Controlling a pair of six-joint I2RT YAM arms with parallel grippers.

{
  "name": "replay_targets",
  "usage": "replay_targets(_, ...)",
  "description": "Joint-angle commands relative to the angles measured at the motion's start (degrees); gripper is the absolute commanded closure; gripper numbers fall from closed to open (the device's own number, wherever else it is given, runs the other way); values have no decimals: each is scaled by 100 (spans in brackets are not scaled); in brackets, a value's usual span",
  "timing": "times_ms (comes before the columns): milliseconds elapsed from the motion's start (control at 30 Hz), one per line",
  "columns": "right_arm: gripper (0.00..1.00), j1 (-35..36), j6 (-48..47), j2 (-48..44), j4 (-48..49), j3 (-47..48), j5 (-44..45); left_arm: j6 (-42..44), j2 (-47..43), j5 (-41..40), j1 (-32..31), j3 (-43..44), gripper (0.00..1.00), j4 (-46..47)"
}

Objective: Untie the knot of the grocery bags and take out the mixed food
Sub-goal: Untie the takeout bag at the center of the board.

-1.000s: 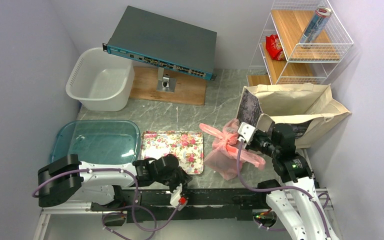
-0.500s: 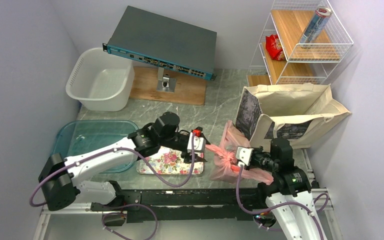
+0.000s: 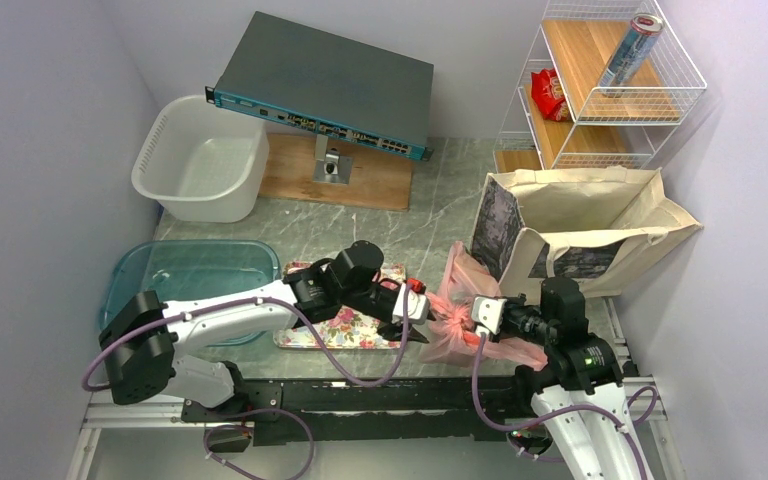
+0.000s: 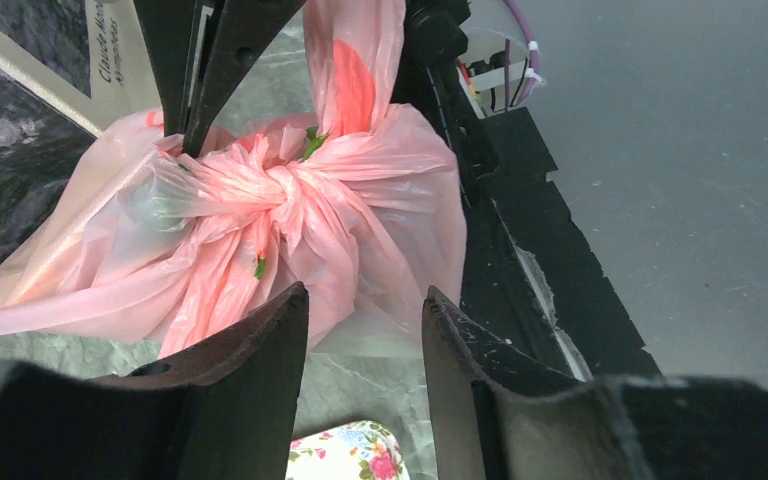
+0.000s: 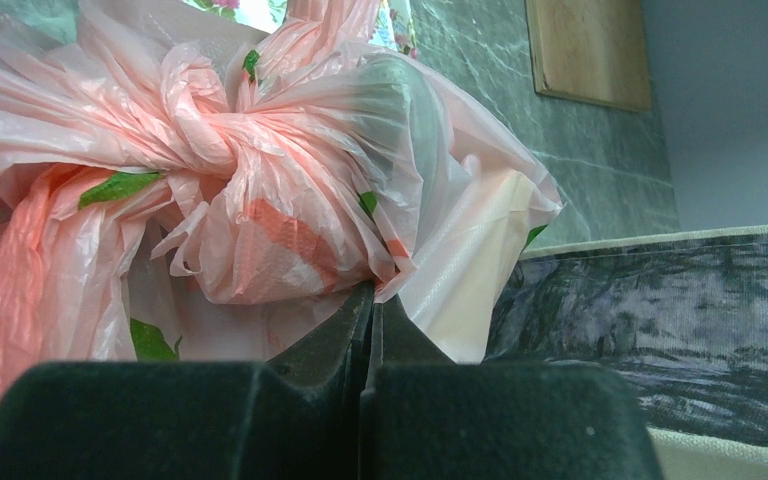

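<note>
A thin translucent pink plastic bag (image 3: 450,340) is boxed in near the table's front edge. A beige canvas tote with a dark printed panel (image 3: 580,215) stands just behind it. The left gripper (image 3: 425,315) blocks its left side, the right gripper (image 3: 472,325) its right. Bare grey marble tabletop (image 3: 380,230) lies open beyond the floral rectangular tray (image 3: 345,325).

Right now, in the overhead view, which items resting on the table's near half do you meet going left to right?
teal tub → floral tray → pink plastic bag → canvas tote
</note>
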Motion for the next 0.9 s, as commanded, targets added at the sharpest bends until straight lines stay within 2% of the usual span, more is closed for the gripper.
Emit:
replay_targets(0,100,-43,-121,12,-360,26,141,121,235,-109,-40,76,50,503)
replay_targets(200,100,-36,-45,-27,-301,33,140,241,803,-110,-136,409,48,672)
replay_targets(333,100,-41,9,-80,-310,60,119,311,1070,-165,-163,686,24,604)
replay_targets(400,100,-40,36,-99,-315,50,83,318,1189,-223,-163,878,21,537)
replay_targets(500,100,-38,136,-116,-248,-11,13,359,1366,-185,-192,1069,23,541)
replay_targets(567,100,-34,286,-101,-131,-31,15,496,1477,-75,-262,1145,30,504)
replay_targets(633,100,-38,473,-33,40,-7,72,769,1497,51,-344,1110,44,389)
replay_targets(700,100,-38,725,109,212,58,191,1284,1423,126,-417,949,66,214)
replay_targets(733,100,-38,841,183,295,88,272,1489,1354,98,-472,831,91,182)
replay_targets(767,100,-43,957,275,405,106,395,1637,1272,1,-501,666,100,197)
replay_targets(867,100,-34,1216,491,775,109,709,2082,981,-79,-549,306,100,98)
